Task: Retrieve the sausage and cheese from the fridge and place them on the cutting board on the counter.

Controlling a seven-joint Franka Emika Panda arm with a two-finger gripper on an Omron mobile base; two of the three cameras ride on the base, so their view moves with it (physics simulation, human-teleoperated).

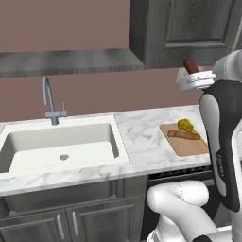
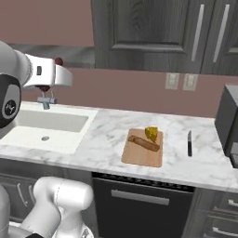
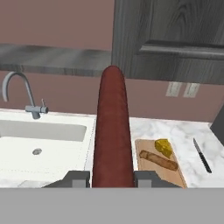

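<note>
You see one sausage (image 3: 113, 131), dark red. One cheese (image 2: 151, 134) chunk and one tan lumpy link (image 2: 143, 143) lie on one board (image 2: 143, 155). One knife (image 2: 189, 142) lies on the one counter (image 2: 111, 130). You count one sink (image 1: 61, 142) with one faucet (image 1: 49, 101). Two wall outlets (image 2: 180, 81) sit side by side. One dark appliance (image 2: 228, 123) stands at the right.

Simulated home kitchen.
You see a marble counter (image 2: 107, 135) with sink (image 1: 61, 142) and faucet (image 1: 49, 101), dark wall cabinets (image 2: 153, 32), cutting board (image 2: 144, 151).
</note>
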